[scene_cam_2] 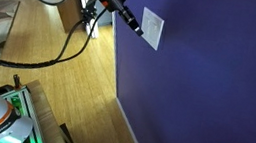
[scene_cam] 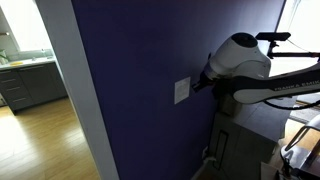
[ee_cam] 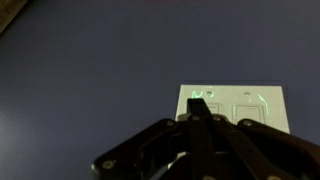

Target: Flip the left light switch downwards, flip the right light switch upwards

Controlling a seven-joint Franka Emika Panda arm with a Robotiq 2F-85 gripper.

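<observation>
A small cream-white wall plate sits on a dark blue wall and shows in both exterior views. In the wrist view, the left light switch is its left half and the right light switch its right half. The toggle positions are too small to make out. My gripper is shut and empty. Its joined fingertips point at the left light switch and cover part of it. In both exterior views the gripper tip is at the plate's edge. I cannot tell whether it touches.
The dark blue wall fills the wrist view. A white door frame leads to a room with grey cabinets. There is a wooden floor below, with a black cable hanging from the arm.
</observation>
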